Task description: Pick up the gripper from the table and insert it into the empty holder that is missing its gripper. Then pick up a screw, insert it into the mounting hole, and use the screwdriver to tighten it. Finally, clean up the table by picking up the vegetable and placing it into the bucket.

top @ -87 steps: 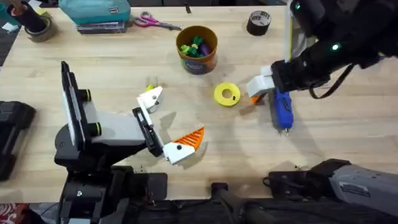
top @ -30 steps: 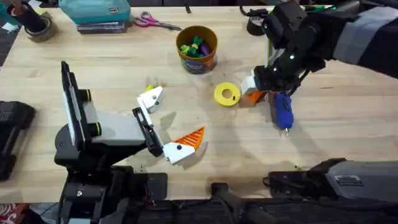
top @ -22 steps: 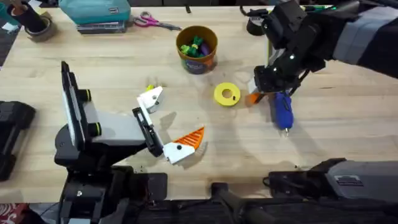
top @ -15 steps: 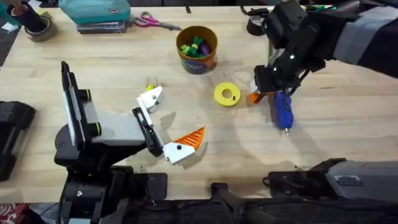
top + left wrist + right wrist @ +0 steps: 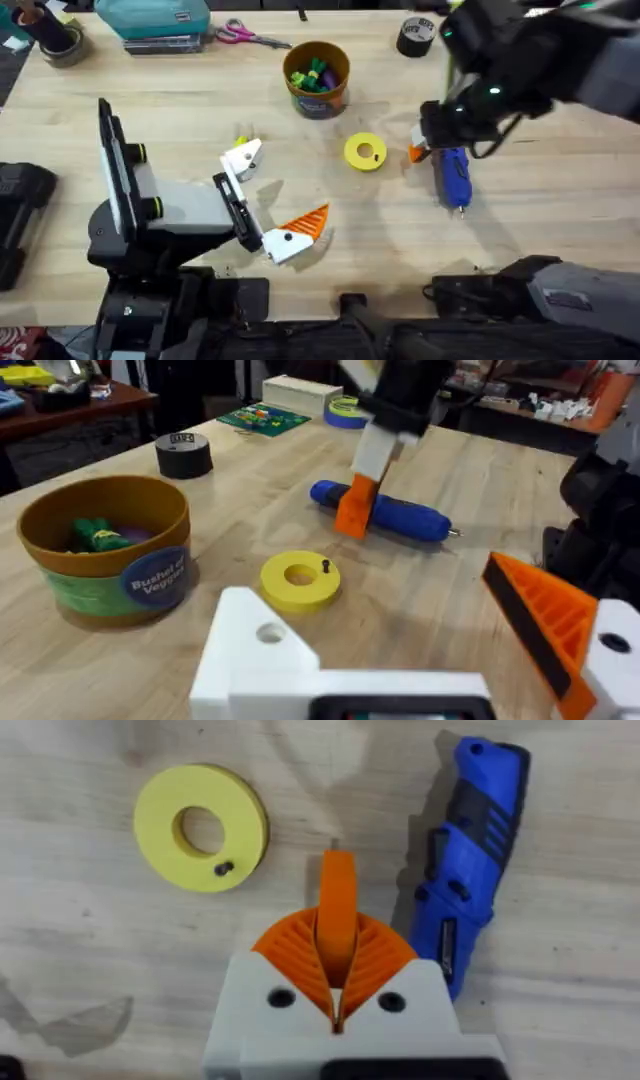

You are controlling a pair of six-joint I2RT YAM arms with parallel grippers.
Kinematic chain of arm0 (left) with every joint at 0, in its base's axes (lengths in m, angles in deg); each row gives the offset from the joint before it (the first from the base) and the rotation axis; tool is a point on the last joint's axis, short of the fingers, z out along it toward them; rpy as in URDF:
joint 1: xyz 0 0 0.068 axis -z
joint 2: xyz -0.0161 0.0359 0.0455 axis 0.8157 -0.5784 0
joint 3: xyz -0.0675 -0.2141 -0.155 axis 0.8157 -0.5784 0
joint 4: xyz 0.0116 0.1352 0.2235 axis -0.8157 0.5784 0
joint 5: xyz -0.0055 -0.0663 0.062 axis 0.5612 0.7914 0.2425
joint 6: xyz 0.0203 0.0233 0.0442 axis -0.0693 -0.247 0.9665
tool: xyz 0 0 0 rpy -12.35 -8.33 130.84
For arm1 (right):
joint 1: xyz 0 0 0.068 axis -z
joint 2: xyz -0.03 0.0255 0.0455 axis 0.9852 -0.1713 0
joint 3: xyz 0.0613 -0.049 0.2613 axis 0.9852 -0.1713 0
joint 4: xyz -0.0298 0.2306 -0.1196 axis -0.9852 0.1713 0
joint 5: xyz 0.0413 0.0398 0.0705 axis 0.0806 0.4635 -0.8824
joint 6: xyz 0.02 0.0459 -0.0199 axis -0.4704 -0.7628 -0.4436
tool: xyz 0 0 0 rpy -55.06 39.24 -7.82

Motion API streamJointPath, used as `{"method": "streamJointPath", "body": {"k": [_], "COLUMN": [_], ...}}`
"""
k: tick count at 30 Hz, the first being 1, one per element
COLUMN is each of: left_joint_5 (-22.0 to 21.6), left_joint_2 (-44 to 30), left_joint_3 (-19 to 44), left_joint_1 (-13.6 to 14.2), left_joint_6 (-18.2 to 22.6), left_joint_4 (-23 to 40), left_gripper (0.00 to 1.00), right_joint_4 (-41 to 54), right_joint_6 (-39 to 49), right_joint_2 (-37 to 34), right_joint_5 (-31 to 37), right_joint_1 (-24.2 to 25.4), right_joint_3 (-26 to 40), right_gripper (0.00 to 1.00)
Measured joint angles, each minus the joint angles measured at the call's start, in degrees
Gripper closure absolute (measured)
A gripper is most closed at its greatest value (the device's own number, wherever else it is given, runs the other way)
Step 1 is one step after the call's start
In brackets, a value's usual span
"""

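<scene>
My left end effector rests low on the bench at my left, its fingers spread and grasping nothing: one white holder stands bare, while the other finger carries an orange ribbed pad. Beyond them, toward the middle, the bucket stands upright with green and purple toys inside. To its right lies a flat yellow disc with a small dark screw on its face. Just right of the disc my right end effector points down at the bench, clenched on the gripper, whose orange tip juts out between my pads. The screwdriver lies flat just beside it on the right.
</scene>
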Motion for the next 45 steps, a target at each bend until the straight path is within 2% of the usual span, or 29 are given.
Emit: {"method": "streamJointPath", "body": {"k": [3,9,14,21,27,34,39,45], "left_joint_5": [0.0,0.0,0.0,0.0,0.0,0.0,0.0,0.0], "left_joint_2": [0.0,0.0,0.0,0.0,0.0,0.0,0.0,0.0], "left_joint_3": [0.0,0.0,0.0,0.0,0.0,0.0,0.0,0.0], "left_joint_1": [0.0,0.0,0.0,0.0,0.0,0.0,0.0,0.0], "left_joint_6": [0.0,0.0,0.0,0.0,0.0,0.0,0.0,0.0], "left_joint_4": [0.0,0.0,0.0,0.0,0.0,0.0,0.0,0.0], "left_gripper": [0.016,0.015,0.015,0.015,0.015,0.015,0.015,0.016], "right_joint_4": [2.4,7.7,6.8,0.6,-4.0,-17.0,-26.7,-43.5], "right_joint_6": [0.0,0.0,0.0,0.7,2.1,2.4,0.2,-6.6], "right_joint_2": [4.5,9.2,12.3,15.4,16.1,16.2,16.5,16.5], "right_joint_5": [0.0,-0.5,-3.2,-12.5,-23.0,-37.4,-45.8,-54.3], "right_joint_1": [0.0,0.0,0.0,0.0,0.0,0.0,0.0,0.3], "right_joint_3": [1.0,8.2,10.7,10.7,10.7,9.0,3.6,-4.5], "right_gripper": [0.992,0.992,0.992,0.992,0.992,0.992,0.992,0.992]}}
